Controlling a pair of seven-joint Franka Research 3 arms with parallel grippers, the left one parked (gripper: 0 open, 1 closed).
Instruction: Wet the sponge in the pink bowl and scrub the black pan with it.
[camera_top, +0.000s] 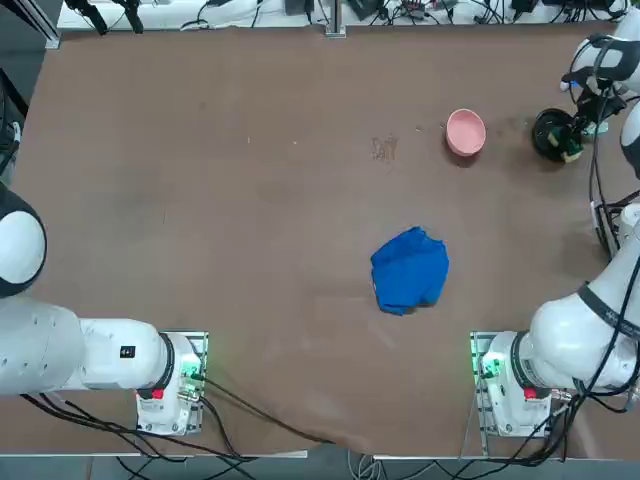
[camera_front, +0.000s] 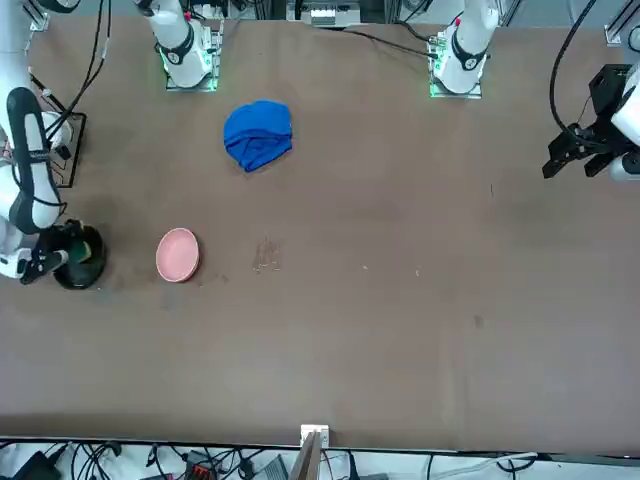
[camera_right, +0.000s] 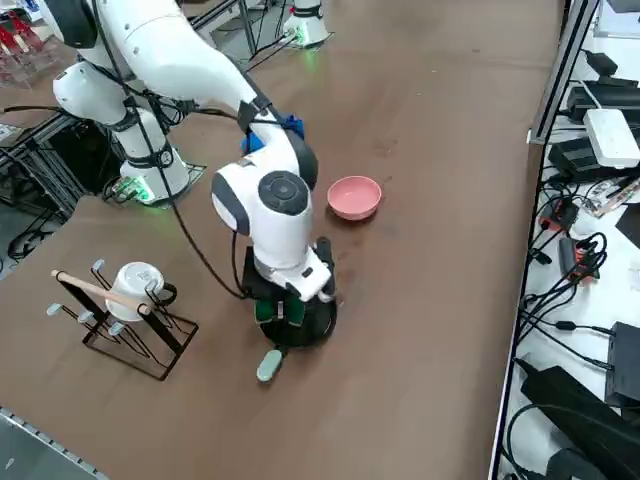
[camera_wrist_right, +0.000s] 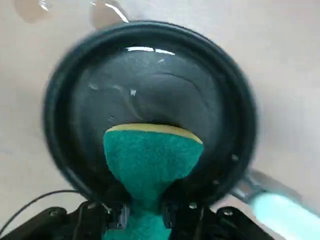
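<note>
Brown tabletop carries the pink bowl (camera_top: 465, 131) at upper right, and beside it the right gripper (camera_wrist_right: 143, 212), clamped on the sponge (camera_wrist_right: 150, 160), presses it into the black pan (camera_wrist_right: 150, 100): scrubbing step, requiring sweeping strokes next.

A crumpled blue cloth (camera_top: 409, 271) lies on the brown table (camera_top: 250, 200), well apart from everything else. Near the table's right edge stands a black wire rack (camera_right: 125, 325) holding a white mug (camera_right: 137, 285) and a wooden rod (camera_right: 100, 291). Cables and a white power strip (camera_right: 610, 135) sit beyond the table.
</note>
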